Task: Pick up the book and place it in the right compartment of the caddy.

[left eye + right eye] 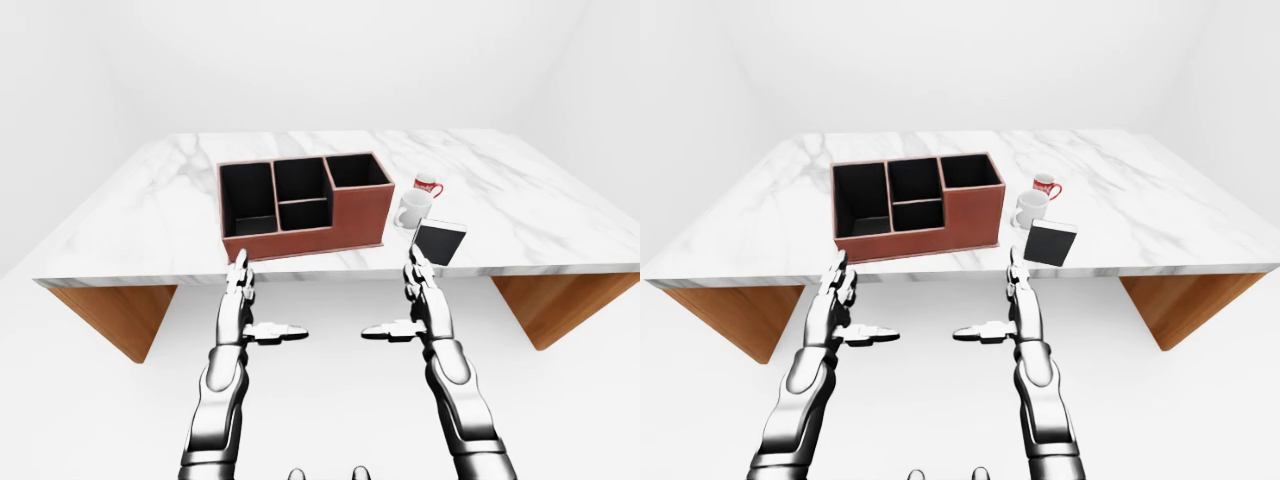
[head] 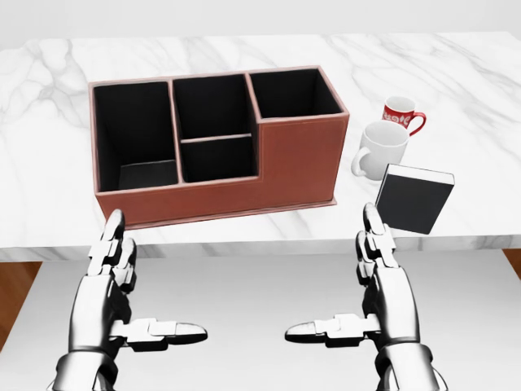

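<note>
The thin black book with white page edge [image 2: 413, 198] stands upright near the marble table's [image 2: 49, 212] edge, just beside the white mug [image 2: 379, 148], right of the brown leather caddy w/ black compartments [image 2: 216, 142]. Right hand [image 2: 383, 281] is wide open, empty, just below the book; left hand [image 2: 110, 281] also open. Approach slowly, fingers on both covers, don't knock the mug or red mug [image 2: 400, 112]. Then lift over the caddy's right compartment [image 2: 293, 92].

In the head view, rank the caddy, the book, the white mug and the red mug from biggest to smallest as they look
1. caddy, by far the largest.
2. book.
3. white mug.
4. red mug, smallest, though it sits higher in the view, likely farther off, and the white mug partly hides it.
</note>
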Robot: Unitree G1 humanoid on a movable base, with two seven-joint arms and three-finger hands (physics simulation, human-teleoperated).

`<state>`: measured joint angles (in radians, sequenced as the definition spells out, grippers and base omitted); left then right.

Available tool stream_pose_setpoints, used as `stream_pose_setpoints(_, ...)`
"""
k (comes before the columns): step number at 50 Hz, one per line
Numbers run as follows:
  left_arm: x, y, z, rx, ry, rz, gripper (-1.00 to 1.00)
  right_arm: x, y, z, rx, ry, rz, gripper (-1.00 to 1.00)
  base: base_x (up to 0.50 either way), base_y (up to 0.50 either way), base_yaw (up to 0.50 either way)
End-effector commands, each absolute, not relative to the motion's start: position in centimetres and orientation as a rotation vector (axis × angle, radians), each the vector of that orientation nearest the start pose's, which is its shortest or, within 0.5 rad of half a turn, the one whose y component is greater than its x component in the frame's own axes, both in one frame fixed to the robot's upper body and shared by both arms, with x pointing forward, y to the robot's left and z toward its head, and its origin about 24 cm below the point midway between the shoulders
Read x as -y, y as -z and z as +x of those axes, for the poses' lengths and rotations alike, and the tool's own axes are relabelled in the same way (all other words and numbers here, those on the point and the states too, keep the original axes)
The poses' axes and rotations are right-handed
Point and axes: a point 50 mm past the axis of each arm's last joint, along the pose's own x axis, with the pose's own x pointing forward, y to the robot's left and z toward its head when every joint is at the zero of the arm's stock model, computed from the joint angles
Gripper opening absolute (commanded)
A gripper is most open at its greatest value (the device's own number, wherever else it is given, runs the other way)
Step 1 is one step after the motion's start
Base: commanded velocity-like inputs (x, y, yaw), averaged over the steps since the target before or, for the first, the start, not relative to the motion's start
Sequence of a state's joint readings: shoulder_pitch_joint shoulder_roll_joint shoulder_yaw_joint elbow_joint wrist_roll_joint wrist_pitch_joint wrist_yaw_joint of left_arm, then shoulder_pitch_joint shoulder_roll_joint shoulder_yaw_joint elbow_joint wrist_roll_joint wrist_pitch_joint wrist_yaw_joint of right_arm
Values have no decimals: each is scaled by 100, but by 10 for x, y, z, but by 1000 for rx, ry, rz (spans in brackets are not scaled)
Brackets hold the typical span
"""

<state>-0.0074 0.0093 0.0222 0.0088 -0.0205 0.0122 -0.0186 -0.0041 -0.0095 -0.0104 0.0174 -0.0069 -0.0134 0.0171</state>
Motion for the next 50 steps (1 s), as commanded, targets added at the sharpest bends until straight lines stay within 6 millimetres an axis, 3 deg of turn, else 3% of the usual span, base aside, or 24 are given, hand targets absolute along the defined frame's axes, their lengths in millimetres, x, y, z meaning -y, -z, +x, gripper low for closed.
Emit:
stream_pose_setpoints(1, -169, -39, 258, -48, -22, -69, 100, 157, -39, 255, 1, -23, -49, 100, 0, 0, 0)
stream_pose_setpoints(11, -179, -52, 257, -5, -58, -59, 100, 162, -50, 253, 27, 0, -53, 100, 0, 0, 0)
stream_pose_setpoints(14, -183, -84, 252, 130, -72, -56, 100, 164, -66, 250, 63, 11, -63, 100, 0, 0, 0)
stream_pose_setpoints(15, -186, -107, 247, 227, -81, -21, 100, 165, -86, 247, 138, 19, -87, 100, 0, 0, 0)
stream_pose_setpoints(17, -188, -119, 244, 278, -88, -2, 100, 165, -97, 245, 186, 18, -80, 100, 0, 0, 0)
stream_pose_setpoints(19, -195, -155, 231, 440, -108, 44, 100, 168, -120, 239, 284, 19, -85, 100, 0, 0, 0)
stream_pose_setpoints(22, -201, -184, 219, 576, -108, 69, 100, 170, -138, 234, 364, 16, -108, 100, 0, 0, 0)
stream_pose_setpoints(23, -204, -203, 212, 662, -109, 119, 100, 171, -148, 233, 406, 14, -136, 100, 0, 0, 0)
stream_pose_setpoints(26, -210, -230, 200, 799, -128, 153, 100, 173, -166, 231, 482, 16, -190, 100, 0, 0, 0)
stream_pose_setpoints(35, -231, -285, 176, 1066, -194, 219, 100, 184, -216, 222, 705, 32, -261, 100, 0, 0, 0)
stream_pose_setpoints(39, -239, -298, 169, 1127, -208, 211, 100, 184, -233, 215, 786, 33, -315, 100, 0, 0, 0)
stream_pose_setpoints(42, -243, -296, 170, 1104, -217, 215, 100, 186, -242, 211, 832, 40, -328, 100, 0, 0, 0)
stream_pose_setpoints(50, -243, -291, 174, 1068, -225, 240, 100, 188, -245, 212, 840, 43, -353, 100, 0, -2, 0)
